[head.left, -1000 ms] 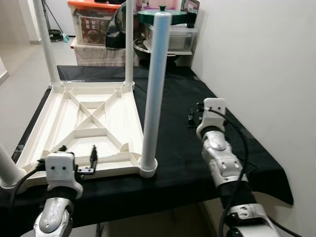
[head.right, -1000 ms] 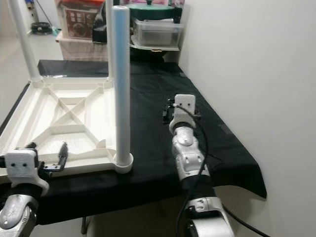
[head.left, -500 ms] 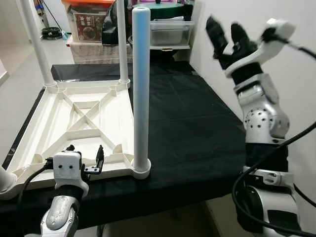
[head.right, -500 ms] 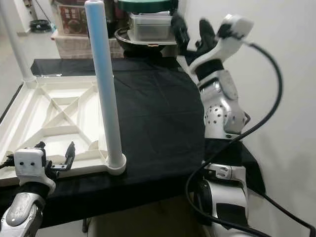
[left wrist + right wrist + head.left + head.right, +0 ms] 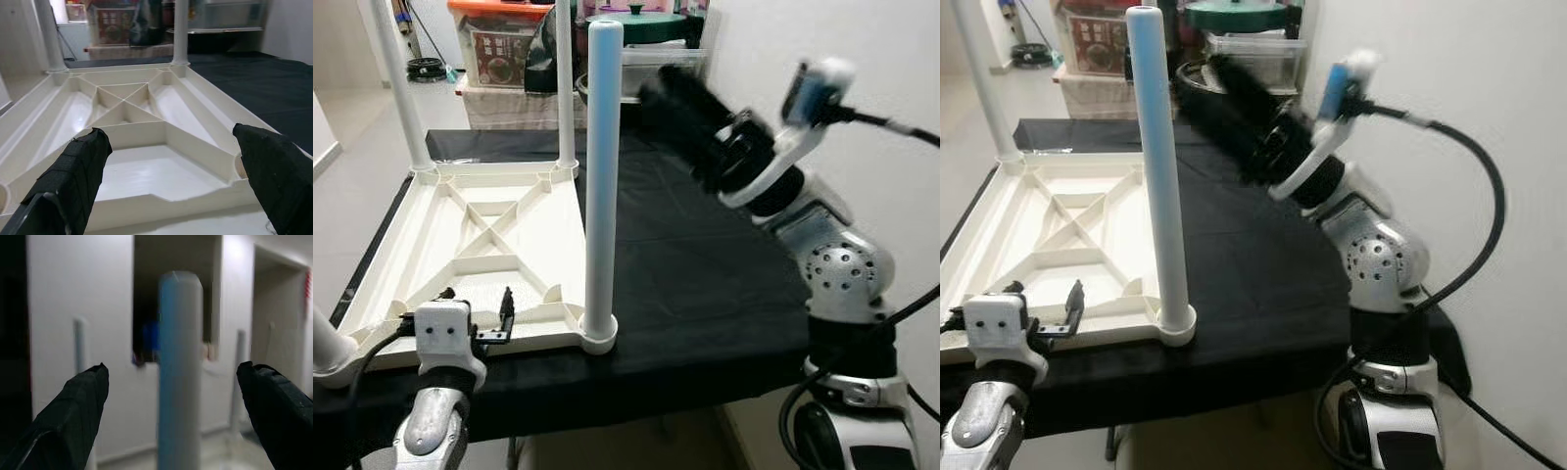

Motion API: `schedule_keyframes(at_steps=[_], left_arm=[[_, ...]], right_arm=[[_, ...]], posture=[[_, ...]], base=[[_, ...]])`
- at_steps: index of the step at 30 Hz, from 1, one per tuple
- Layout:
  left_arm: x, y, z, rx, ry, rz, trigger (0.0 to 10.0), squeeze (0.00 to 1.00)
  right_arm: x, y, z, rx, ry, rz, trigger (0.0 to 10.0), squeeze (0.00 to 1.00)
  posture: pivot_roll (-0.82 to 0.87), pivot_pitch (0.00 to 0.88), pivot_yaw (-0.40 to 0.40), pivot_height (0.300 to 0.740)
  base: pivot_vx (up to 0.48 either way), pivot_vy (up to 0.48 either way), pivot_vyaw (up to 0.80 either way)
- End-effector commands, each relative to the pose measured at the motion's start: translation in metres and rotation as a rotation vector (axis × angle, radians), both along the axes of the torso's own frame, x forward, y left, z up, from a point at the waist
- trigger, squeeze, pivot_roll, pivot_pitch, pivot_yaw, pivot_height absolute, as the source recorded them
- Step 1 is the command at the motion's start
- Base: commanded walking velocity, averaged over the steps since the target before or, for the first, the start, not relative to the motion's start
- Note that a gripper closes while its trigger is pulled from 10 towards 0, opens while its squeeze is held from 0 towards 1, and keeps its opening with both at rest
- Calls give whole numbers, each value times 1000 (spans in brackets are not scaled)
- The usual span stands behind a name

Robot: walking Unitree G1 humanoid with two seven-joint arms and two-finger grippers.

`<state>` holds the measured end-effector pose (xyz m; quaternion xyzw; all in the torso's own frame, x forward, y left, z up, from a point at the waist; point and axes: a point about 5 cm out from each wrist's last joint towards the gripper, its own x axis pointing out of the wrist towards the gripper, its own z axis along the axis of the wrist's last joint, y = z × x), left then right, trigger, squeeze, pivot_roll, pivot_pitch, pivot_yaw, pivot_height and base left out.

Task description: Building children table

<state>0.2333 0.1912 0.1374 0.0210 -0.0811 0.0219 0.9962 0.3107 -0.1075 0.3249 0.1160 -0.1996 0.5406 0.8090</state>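
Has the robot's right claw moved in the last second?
Yes. The right claw has risen higher above the black tablecloth and swung toward the near white leg, fingers open.

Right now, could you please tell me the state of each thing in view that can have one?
Tabletop: upside down on the black cloth.
Near leg: upright in its corner socket.
Far legs: upright in sockets.
Right gripper: jaws open, raised, facing the near leg.
Left gripper: jaws open, at the tabletop's near edge.
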Motion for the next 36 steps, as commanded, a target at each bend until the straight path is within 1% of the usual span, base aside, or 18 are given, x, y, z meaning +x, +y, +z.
schedule_keyframes(at_steps=[1,4,10,14,17,20,21,24,29,30,31,32,35,36], left_arm=[[0,-2,-3,7,6,-2,10000,0],[0,-1,-3,7,5,-1,10000,0],[1,-2,-3,7,5,-4,10000,0],[2,-3,-4,6,2,-8,10000,0],[2,-3,-4,6,2,-9,10000,0],[3,-4,-5,5,4,-11,10000,0],[3,-4,-5,4,4,-13,10000,0],[4,-5,-5,4,3,-14,10000,0],[4,-5,-5,4,3,-13,10000,0],[4,-5,-5,4,3,-11,10000,0],[4,-5,-5,4,3,-11,10000,0],[4,-5,-6,4,3,-10,10000,0],[4,-5,-6,3,3,-11,10000,0],[4,-6,-6,3,3,-11,10000,0]], right_arm=[[9,0,-9,-37,45,-62,10000,0],[9,-2,-4,-9,51,-56,10000,0],[7,-1,6,-15,32,-72,10000,0],[-1,4,20,-11,-44,5,10000,0],[-3,5,22,-21,-58,11,10000,0],[0,8,29,-44,-36,-26,10000,0],[5,11,35,-50,-5,-60,10000,0],[10,13,38,-57,20,-79,10000,0],[12,15,39,-63,33,-82,10000,0],[16,17,40,-72,55,-94,10000,0],[16,17,40,-72,55,-94,10000,0],[22,21,42,-88,94,-122,4824,0],[23,21,42,-94,104,-131,4824,0],[24,21,41,-99,114,-139,4118,0]], posture=[[3,0,-89,740],[-1,0,-86,740],[-5,0,-85,740],[-7,0,-83,740],[-7,0,-83,740],[-11,0,-82,740],[-11,0,-82,740],[-9,0,-85,740],[-9,0,-85,740],[-8,0,-88,740],[-8,0,-88,740],[-11,0,-89,740],[-11,0,-90,740],[-11,0,-90,740]], base=[[0,0,0],[0,0,0],[0,0,0],[0,0,0],[0,0,0],[0,0,0],[0,0,0],[0,0,0],[0,0,0],[0,0,0],[0,0,0],[0,0,0],[0,0,0],[0,0,0]])
